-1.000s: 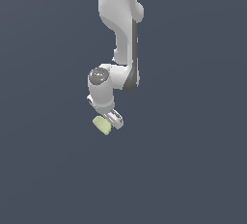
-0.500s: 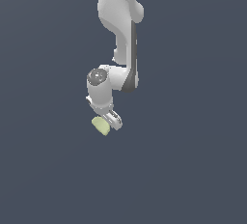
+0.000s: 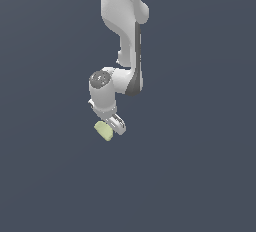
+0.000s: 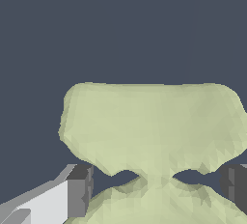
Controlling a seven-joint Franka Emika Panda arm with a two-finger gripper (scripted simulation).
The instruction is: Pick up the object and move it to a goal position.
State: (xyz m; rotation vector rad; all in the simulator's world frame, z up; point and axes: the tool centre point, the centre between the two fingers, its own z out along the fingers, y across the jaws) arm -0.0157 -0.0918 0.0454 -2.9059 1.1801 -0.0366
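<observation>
A single white robot arm [image 3: 122, 36] hangs down from the top of the exterior view against a plain dark blue-grey background. Nothing else appears around it, and nothing stands between the camera and the arm's lower end.

At that lower end sits one gripper [image 3: 114, 126], tilted toward the exterior view's left. One object [image 3: 104, 131], a small pale yellow-green lump, sits right at the fingertips, sticking out toward the exterior view's left and slightly downward. Its long axis there runs on a slant, from upper left to lower right.

In the wrist view, the same object [image 4: 154, 136] fills much of the lower part of the frame. It has two lobes joined by a narrow waist, like a bow tie. The wide lobe spreads sideways across the picture, and the second lobe is cut off by the frame edge.

Two dark finger pads [image 4: 79, 189] show, one on either side of the waist. The fingers sit apart with the narrow waist between them; whether the pads actually press on it cannot be told.
</observation>
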